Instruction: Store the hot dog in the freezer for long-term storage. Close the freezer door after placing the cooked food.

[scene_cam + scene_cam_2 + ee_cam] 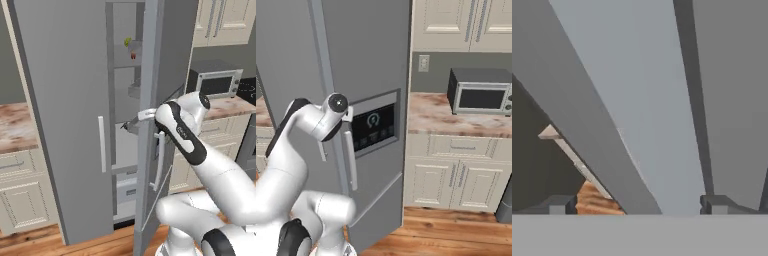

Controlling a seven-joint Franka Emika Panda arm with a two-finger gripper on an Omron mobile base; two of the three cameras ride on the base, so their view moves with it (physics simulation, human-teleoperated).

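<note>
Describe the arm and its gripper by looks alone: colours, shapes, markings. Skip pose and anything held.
The arm is built of glossy white, rounded tubular links with dark bands at the joints and a round dark cap on one joint. A black strip with small white markings runs along the link nearest the wrist. No loose cables show. The gripper ends in two small, blocky dark grey fingers.

Left base cam: behind arm, left side, faces fwd into the part-open freezer [125,100], mid range. Right base cam: behind-right, faces the freezer door [363,75] outer face. Both share that door and the microwave [214,82] right of it. Hand cam: v. close to grey door panels, tilted.
</note>
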